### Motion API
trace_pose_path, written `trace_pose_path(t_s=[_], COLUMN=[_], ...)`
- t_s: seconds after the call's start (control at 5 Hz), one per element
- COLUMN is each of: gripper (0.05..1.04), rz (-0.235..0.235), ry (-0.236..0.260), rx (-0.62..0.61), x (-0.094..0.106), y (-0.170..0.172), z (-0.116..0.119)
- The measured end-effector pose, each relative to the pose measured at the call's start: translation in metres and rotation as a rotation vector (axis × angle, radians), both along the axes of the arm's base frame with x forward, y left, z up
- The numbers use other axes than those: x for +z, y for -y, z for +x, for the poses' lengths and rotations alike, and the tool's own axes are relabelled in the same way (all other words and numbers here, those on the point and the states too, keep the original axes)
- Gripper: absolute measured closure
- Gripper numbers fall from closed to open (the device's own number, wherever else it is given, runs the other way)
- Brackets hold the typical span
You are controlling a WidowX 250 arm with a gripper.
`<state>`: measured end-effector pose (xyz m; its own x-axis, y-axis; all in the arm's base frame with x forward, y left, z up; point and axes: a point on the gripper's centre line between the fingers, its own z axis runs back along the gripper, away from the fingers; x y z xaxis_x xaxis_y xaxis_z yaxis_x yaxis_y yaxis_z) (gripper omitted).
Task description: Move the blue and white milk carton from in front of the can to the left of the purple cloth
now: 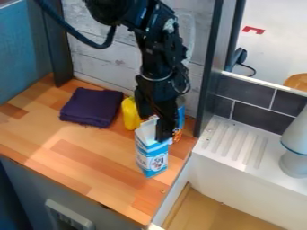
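Observation:
The black gripper (157, 126) hangs down at the top of a blue and white carton (151, 157), overlapping the carton's upper right part. The carton stands upright on the wooden counter, close to its right side. Behind the gripper and partly hidden by it is a yellow bottle-like object (130, 114). An item with blue and orange parts (180, 117) shows just right of the gripper, mostly covered by it. A folded dark purple cloth (92, 107) lies to the left, near the back wall.
The wooden counter (81, 155) ends at a white sink unit (231, 150) with a ridged drainboard. A grey and white object (295, 150) stands on the sink's right part. A dark upright post (210, 76) rises behind the counter's right corner, and another stands at the back left.

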<state>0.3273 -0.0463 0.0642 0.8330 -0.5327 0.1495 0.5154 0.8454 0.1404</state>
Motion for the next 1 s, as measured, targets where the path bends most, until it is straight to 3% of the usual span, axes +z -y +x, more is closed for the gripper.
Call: trace_pose_path(t_s=[0.4,0.6,0.8,1.0], gripper=[0.082,0.137,0.253,0.253], rz=[0.001,-0.012,-0.034,-0.035], ry=[-0.042,-0.041,-0.044,-0.051], rx=[0.000,-0.003,0.002,0.013], x=[-0.0178,-0.0181,-0.0188,-0.0168], y=[0.0016,0.0041,0.0070,0.0058], z=[0.0003,0.0050,0.0085,0.0018])
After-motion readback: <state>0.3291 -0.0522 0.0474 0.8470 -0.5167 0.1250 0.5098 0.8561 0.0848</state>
